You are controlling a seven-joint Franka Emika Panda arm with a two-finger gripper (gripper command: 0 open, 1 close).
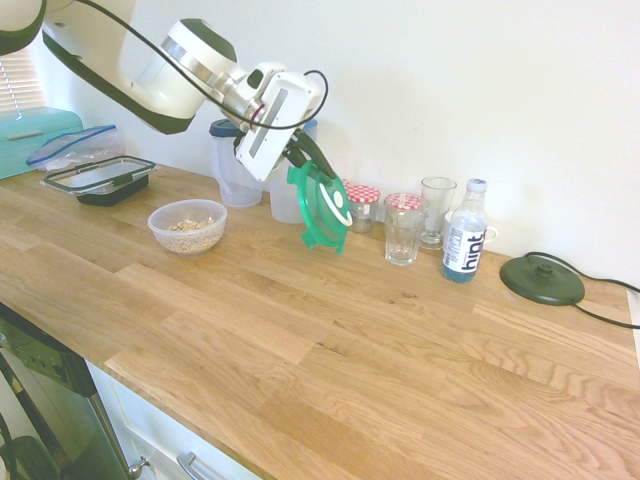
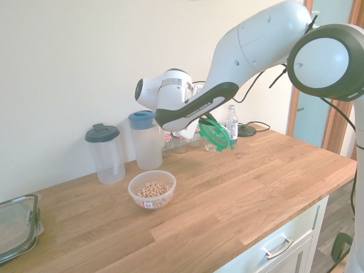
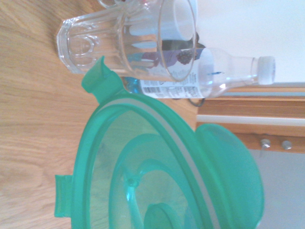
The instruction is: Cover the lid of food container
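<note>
Claw (image 1: 303,160) pinching the lid (image 1: 322,207) by its rim, lid hanging tilted above the table (image 1: 330,340), well right of the bowl (image 1: 187,226). Risk: the edge grip could slip, or the tilted lid could land crooked and scatter cereal.

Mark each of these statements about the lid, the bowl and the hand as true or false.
1. The hand holds the green lid in the air. True.
2. The lid is already on the bowl. False: the bowl stands uncovered, off to one side of the lid.
3. The bowl holds cereal. True.
4. The bowl is empty glass with a red-checked cap. False: it is clear and open; the caps are on small jars near the wall.
5. The water bottle lies on its side. False: it stands upright.
</note>
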